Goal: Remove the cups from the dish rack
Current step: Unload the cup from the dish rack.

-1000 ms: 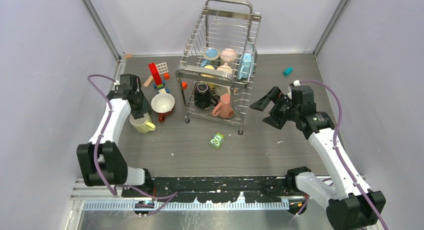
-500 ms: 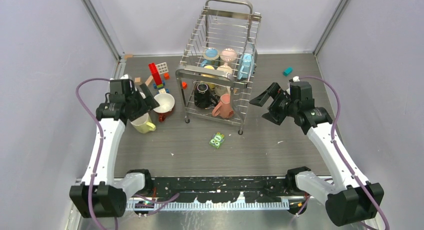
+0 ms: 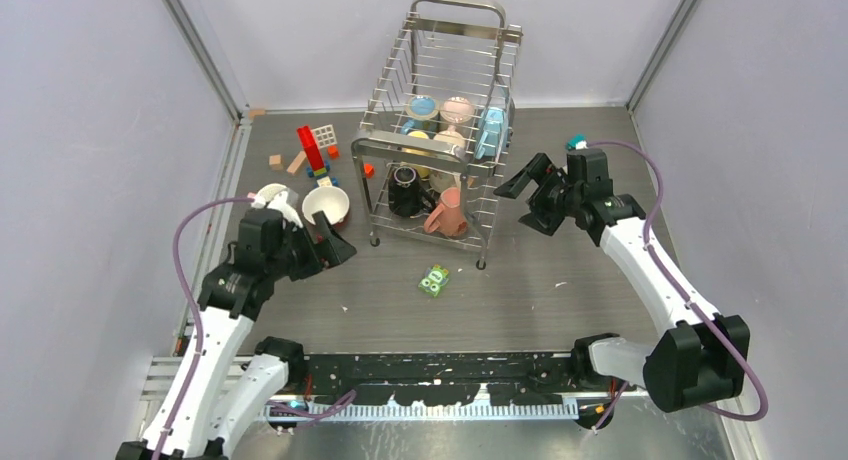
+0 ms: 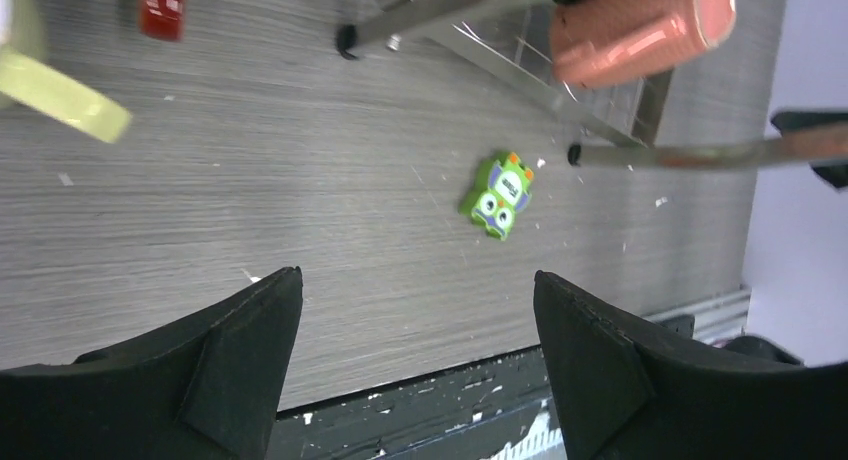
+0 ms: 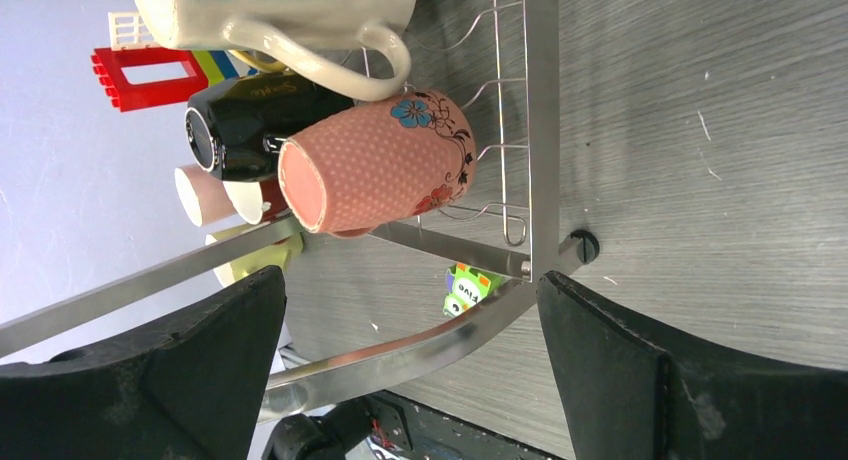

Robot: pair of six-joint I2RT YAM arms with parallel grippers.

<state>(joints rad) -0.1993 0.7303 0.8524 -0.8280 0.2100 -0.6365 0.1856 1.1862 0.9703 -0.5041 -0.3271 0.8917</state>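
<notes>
The silver wire dish rack (image 3: 441,80) stands at the back centre. Its upper tier holds blue, pink, light blue (image 3: 490,130) and cream mugs. The lower tier holds a black mug (image 3: 405,191) and a salmon mug (image 3: 447,213). A dark red mug (image 3: 326,206) stands on the table left of the rack. A yellow mug (image 4: 60,88) shows only in the wrist views. My left gripper (image 3: 325,252) is open and empty, near the red mug. My right gripper (image 3: 522,200) is open and empty beside the rack's right side, facing the salmon mug (image 5: 370,170) and black mug (image 5: 250,125).
A green packet (image 3: 434,279) lies on the table in front of the rack; it also shows in the left wrist view (image 4: 500,193). Toy blocks (image 3: 312,148) lie left of the rack. A teal block (image 3: 575,141) lies at the back right. Walls close in on both sides.
My left arm has drawn back toward the near edge, away from the yellow mug, with its gripper open. My right gripper has moved slightly toward the back.
</notes>
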